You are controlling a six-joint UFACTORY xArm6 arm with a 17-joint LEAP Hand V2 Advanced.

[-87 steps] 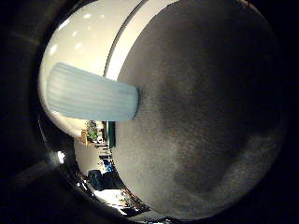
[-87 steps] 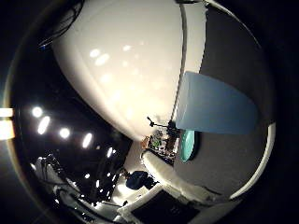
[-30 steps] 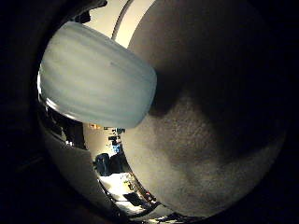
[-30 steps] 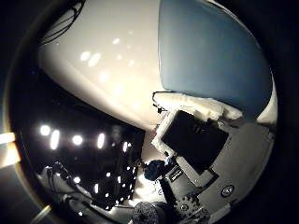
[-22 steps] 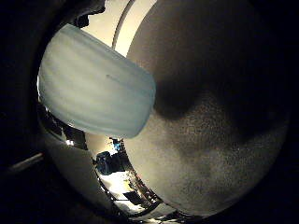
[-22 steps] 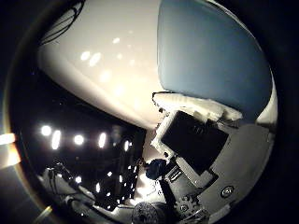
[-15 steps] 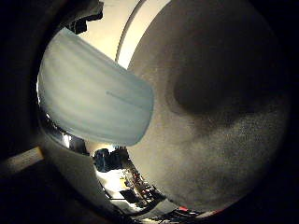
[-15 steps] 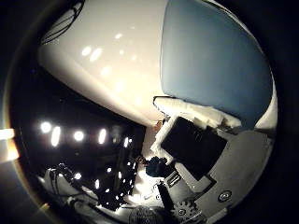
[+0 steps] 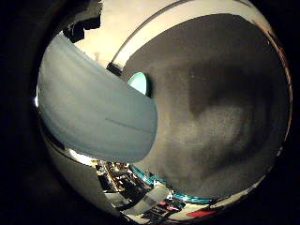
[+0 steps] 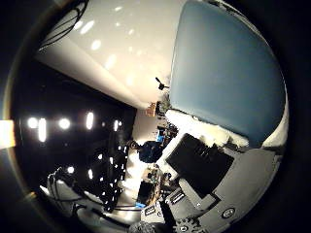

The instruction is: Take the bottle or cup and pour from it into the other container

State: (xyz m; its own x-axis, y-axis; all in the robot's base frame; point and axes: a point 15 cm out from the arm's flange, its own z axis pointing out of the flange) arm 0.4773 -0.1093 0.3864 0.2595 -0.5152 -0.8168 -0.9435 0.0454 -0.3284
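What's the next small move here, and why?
Probably carry the held pale blue ribbed plastic cup towards the other container to pour. The cup fills much of both palm views, so it is close to the palm, and the hand already holds it. A teal round container waits on the dark grey table mat.

Matt pale-blue cup (image 9: 93, 112), rough grey tabletop (image 9: 225, 122), glossy teal container (image 9: 140, 83)

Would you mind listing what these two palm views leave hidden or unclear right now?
- Pale blue cup: its rim edge shows in the thumb side view, but its contents are hidden.
- Teal container: mostly hidden behind the cup in the little finger side view; its shape is unclear.
- Hand: only part shows in the thumb side view, so its exact grip on the cup is unclear.
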